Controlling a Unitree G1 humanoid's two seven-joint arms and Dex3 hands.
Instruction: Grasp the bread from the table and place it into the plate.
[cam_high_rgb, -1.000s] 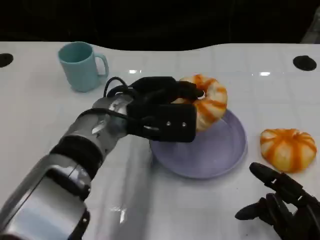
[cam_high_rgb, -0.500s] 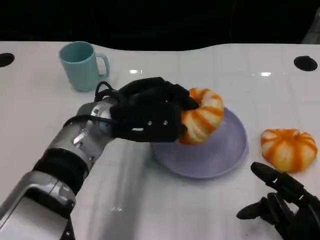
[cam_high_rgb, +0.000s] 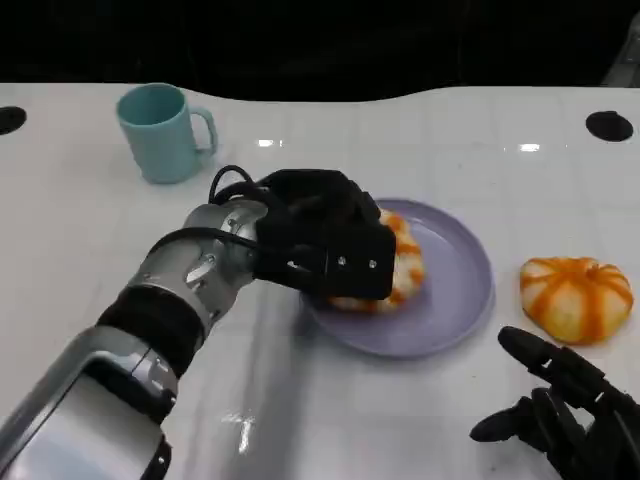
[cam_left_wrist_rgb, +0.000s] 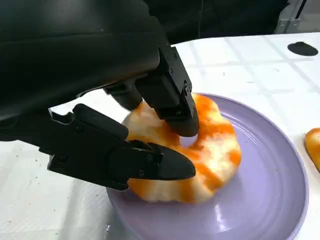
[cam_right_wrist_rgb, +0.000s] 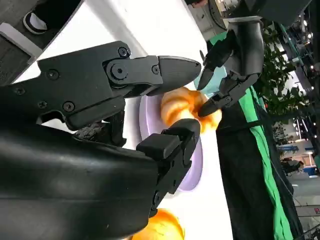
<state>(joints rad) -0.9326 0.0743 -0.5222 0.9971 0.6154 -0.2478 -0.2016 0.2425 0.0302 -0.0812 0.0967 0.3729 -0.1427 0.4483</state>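
Resting surface: white desk (cam_high_rgb: 90, 250), with a dark round hole at its far left edge and another at its far right edge.
Mug: teal mug (cam_high_rgb: 160, 132) upright near the far left corner of the desk, handle turned toward the right edge, well apart from the plate.
Left hand: left hand (cam_high_rgb: 325, 240) reaches from the near left corner over the left rim of the plate; its fingers are clamped on the bread. In the left wrist view one finger (cam_left_wrist_rgb: 172, 100) presses into the middle of the bread from above and another finger (cam_left_wrist_rgb: 150, 167) lies against its near side.
Bread: orange and white ring-shaped bread (cam_high_rgb: 400, 265) sits low on the left half of the plate, partly hidden by the hand in the head view; the left wrist view shows its underside touching the plate.
Plate: purple plate (cam_high_rgb: 455, 285) lies flat at mid desk, toward the right; its right half is bare.
Second bread: second bread (cam_high_rgb: 577, 297), round with orange and white stripes, lies on the desk just beside the plate's right rim, near the right edge, apart from both hands.
Right hand: right hand (cam_high_rgb: 560, 415) sits at the near right corner, holding nothing, fingers spread apart, near the second bread without touching it.
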